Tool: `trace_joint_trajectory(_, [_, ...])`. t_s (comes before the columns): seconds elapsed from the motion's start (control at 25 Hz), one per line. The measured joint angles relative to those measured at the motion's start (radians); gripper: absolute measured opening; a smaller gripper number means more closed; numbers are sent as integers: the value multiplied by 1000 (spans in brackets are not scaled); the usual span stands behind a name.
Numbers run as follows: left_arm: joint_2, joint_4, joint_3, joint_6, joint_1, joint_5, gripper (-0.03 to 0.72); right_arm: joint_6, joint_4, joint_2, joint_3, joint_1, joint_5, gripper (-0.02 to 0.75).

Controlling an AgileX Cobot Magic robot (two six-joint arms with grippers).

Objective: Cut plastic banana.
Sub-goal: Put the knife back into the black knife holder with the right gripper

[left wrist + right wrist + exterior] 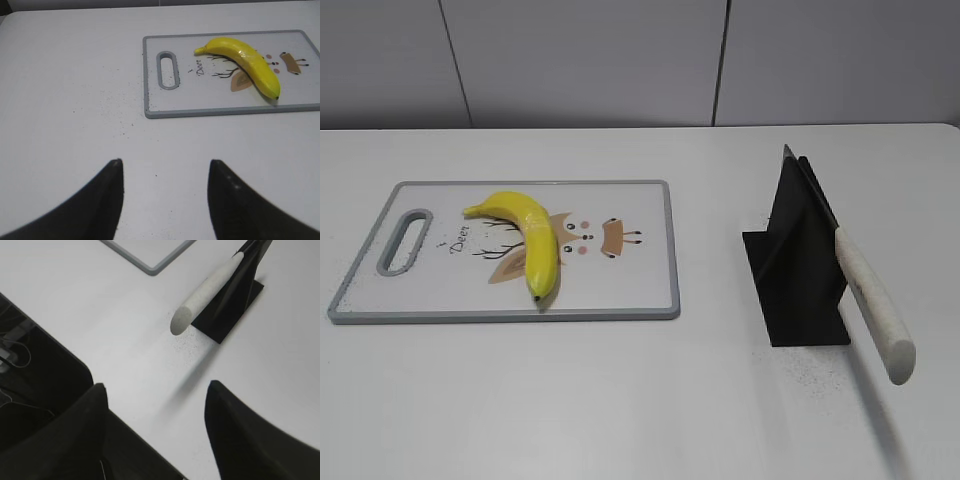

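The yellow plastic banana (525, 235) lies curved on a white cutting board (630, 290) with a grey rim, left of centre; it also shows in the left wrist view (245, 62). A knife with a white handle (872, 300) leans in a black stand (798, 270) at the right; its handle shows in the right wrist view (205, 292). My left gripper (165, 167) is open and empty over bare table, short of the board. My right gripper (155, 390) is open and empty near the table's front edge, below the handle's butt. Neither gripper shows in the exterior view.
The board (150, 75) has a handle slot (167, 70) at its left end and a deer drawing. The black stand (235, 295) sits on the white table (620, 400). The table's front edge and a dark space below it (35, 370) are at the right gripper's left.
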Motion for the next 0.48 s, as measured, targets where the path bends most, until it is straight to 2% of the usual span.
trace_joint_trajectory(0.28, [0, 0, 0, 0, 0, 0, 526, 0, 3, -142, 0, -5, -5, 442])
trace_joint_trajectory(0.48, [0, 0, 1, 0, 0, -1, 526, 0, 23, -163, 0, -107, -7, 442])
